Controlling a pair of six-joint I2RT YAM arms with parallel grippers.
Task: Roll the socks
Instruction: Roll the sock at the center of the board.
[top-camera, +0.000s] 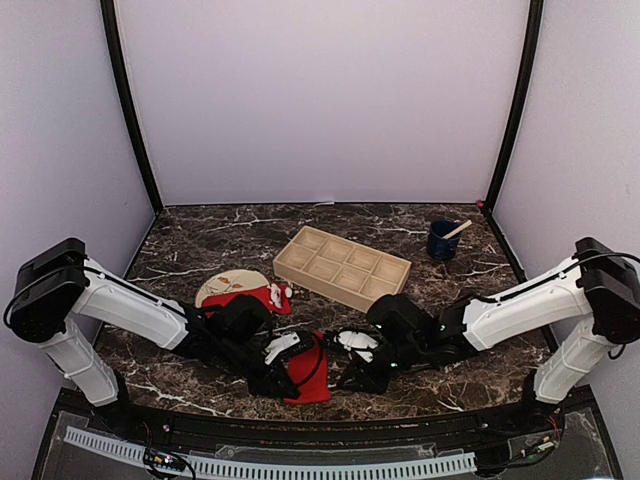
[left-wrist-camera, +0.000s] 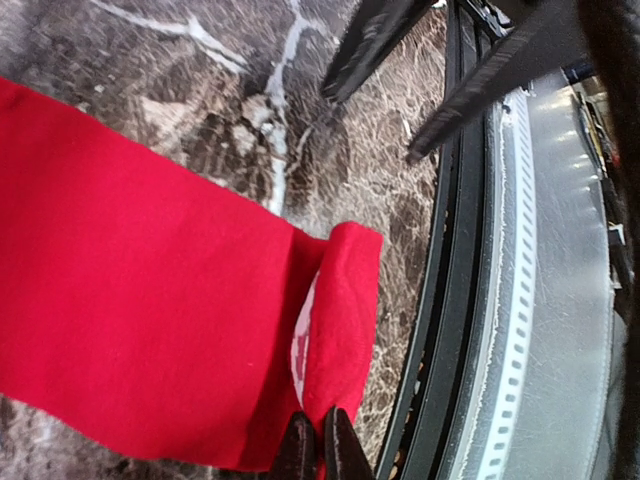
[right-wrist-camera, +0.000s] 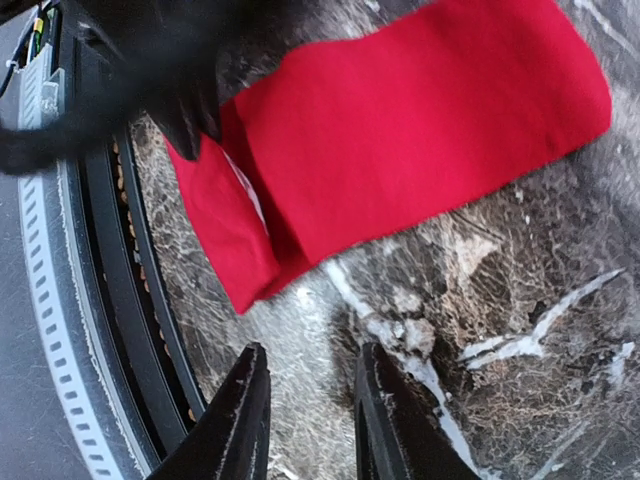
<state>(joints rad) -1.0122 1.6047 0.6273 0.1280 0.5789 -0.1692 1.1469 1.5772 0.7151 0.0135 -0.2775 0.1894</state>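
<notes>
A red sock (top-camera: 312, 372) lies flat on the marble table near the front edge, between both grippers. Its near end is folded over, showing a white lining (left-wrist-camera: 340, 300). My left gripper (left-wrist-camera: 318, 448) is shut on that folded end; in the top view it (top-camera: 288, 380) sits at the sock's left side. My right gripper (right-wrist-camera: 308, 400) is open and empty, just above the table a little short of the sock's folded corner (right-wrist-camera: 235, 250); in the top view it (top-camera: 350, 378) is right of the sock. A second red sock with white markings (top-camera: 268, 296) lies bundled on the plate's edge.
A round beige plate (top-camera: 222, 286) lies behind the left arm. A wooden compartment tray (top-camera: 342, 265) stands mid-table. A blue cup (top-camera: 441, 241) with a wooden stick is at the back right. The table's black front rail (left-wrist-camera: 450, 300) runs close beside the sock.
</notes>
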